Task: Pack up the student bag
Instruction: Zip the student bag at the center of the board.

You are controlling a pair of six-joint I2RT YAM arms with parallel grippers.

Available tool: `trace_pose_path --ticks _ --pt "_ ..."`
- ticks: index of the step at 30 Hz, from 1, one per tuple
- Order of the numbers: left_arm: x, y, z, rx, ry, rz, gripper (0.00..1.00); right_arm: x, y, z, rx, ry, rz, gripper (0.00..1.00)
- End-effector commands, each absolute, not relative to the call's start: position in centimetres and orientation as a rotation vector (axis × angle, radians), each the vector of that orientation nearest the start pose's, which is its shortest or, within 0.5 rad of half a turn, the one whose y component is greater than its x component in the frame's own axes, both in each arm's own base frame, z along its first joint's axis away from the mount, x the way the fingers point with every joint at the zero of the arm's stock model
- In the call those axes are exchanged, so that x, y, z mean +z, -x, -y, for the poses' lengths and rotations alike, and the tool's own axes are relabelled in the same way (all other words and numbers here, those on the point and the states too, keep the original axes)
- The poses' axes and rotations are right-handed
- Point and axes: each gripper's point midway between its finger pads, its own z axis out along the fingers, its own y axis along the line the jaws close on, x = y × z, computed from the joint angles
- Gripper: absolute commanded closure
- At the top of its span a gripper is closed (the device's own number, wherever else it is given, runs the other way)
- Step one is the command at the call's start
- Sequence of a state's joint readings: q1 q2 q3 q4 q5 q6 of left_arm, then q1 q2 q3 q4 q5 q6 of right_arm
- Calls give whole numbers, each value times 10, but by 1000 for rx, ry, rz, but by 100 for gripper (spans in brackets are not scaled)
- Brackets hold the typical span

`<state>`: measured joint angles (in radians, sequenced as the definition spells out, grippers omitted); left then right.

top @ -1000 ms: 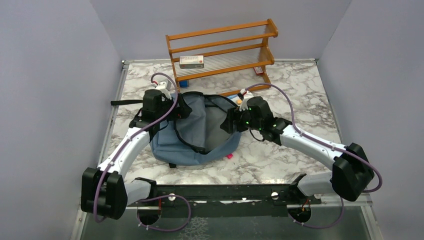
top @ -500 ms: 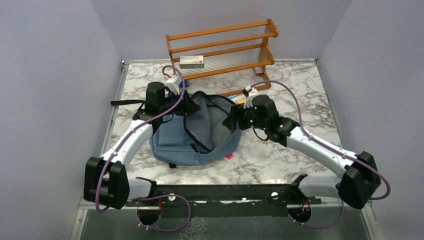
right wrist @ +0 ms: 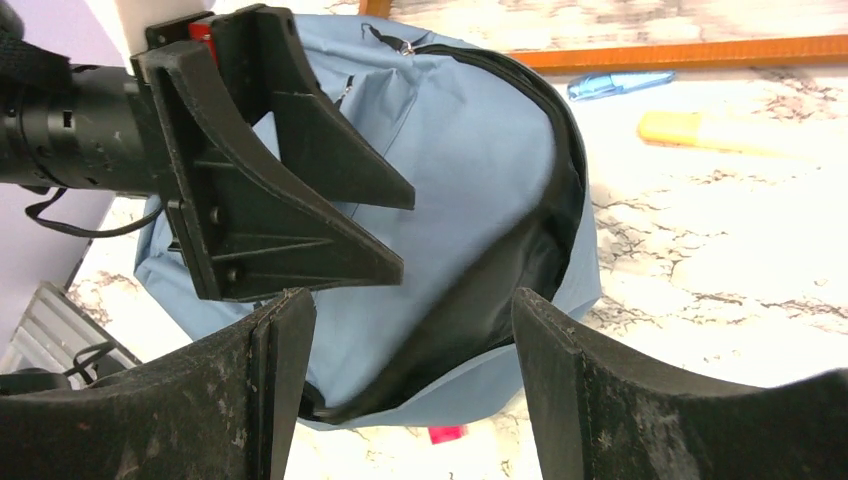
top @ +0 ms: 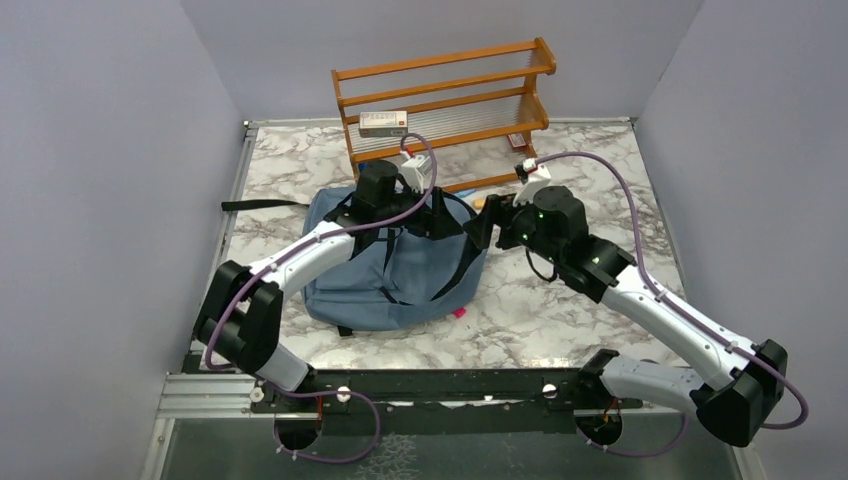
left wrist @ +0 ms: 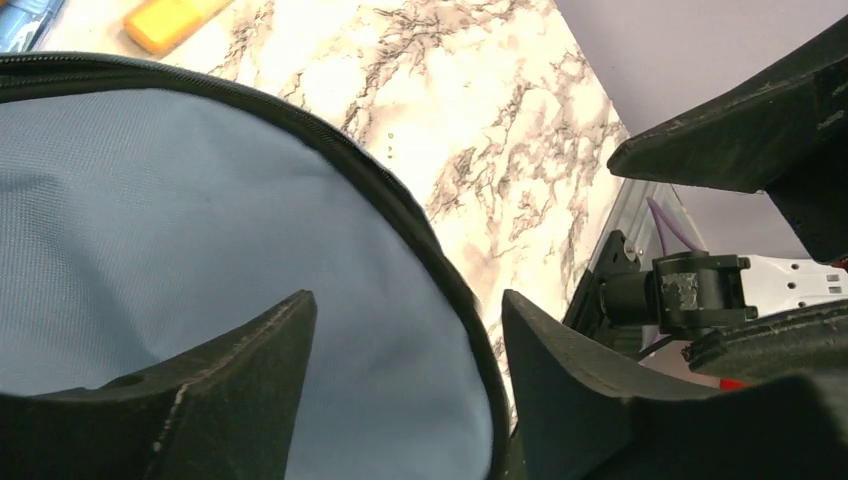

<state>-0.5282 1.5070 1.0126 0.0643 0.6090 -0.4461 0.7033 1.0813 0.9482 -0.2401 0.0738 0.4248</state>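
Note:
The student bag (top: 385,275), dusty blue with black zipper trim, lies in the middle of the table. My left gripper (top: 442,220) reaches across its top right part. In the left wrist view this gripper (left wrist: 407,300) stands open, and the blue fabric and the black zipper rim (left wrist: 430,250) show in the gap, not pinched. My right gripper (top: 482,225) faces it from the right, close by. In the right wrist view the right gripper (right wrist: 405,330) is open over the bag's dark mouth (right wrist: 500,280), with the left fingers (right wrist: 330,190) spread just above the flap.
A wooden rack (top: 445,95) with a small box (top: 384,123) stands at the back. A yellow piece (right wrist: 700,132) and a blue pen (right wrist: 620,85) lie on the marble right of the bag. A pink bit (top: 460,313) lies at the bag's near edge. A black strap (top: 255,205) trails left.
My left arm swung right across the bag, and the bag's flap now covers most of the opening. Its jaws narrowed, then widened again. The right arm rose and shifted slightly to the right.

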Motion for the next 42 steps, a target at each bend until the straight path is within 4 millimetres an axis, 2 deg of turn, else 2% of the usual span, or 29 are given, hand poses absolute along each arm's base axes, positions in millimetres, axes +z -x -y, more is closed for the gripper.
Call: trace_pose_path --ticks 1,4,6,9,12,14,16,19,22,26,34,37,42 --pt "226 -320 319 -1195 -509 -1975 27 268 -272 -236 646 327 -1923 24" --pt "234 -335 298 -1078 -433 -1974 24 269 -266 -246 687 425 -1900 23" --pt "234 -348 271 -979 -309 -1994 24 267 -264 -252 715 454 -1904 24" --pt "223 -359 219 -821 -82 -2037 24 259 -260 -267 770 541 -1923 26" --pt "214 -358 179 -712 55 -2048 24 252 -252 -288 865 634 -1933 32" --pt "209 -352 166 -656 75 -2069 24 247 -245 -302 900 687 -1941 35" --pt "206 -344 167 -666 35 -2080 23 240 -238 -313 901 727 -1953 36" --pt "199 -326 183 -767 -82 -2111 24 232 -237 -319 897 708 -1969 38" --pt "186 -307 194 -810 -153 -2163 24 231 -245 -310 848 625 -1976 42" --pt "170 -285 206 -770 -196 -2217 24 234 -255 -297 774 527 -1972 42" --pt "123 -254 210 -641 -240 -2361 28 233 -250 -286 770 475 -1974 43" --pt "111 -250 203 -565 -241 -2388 29 233 -248 -284 774 476 -1974 43" --pt "109 -255 194 -459 -245 -2388 32 229 -246 -284 777 476 -1982 43"
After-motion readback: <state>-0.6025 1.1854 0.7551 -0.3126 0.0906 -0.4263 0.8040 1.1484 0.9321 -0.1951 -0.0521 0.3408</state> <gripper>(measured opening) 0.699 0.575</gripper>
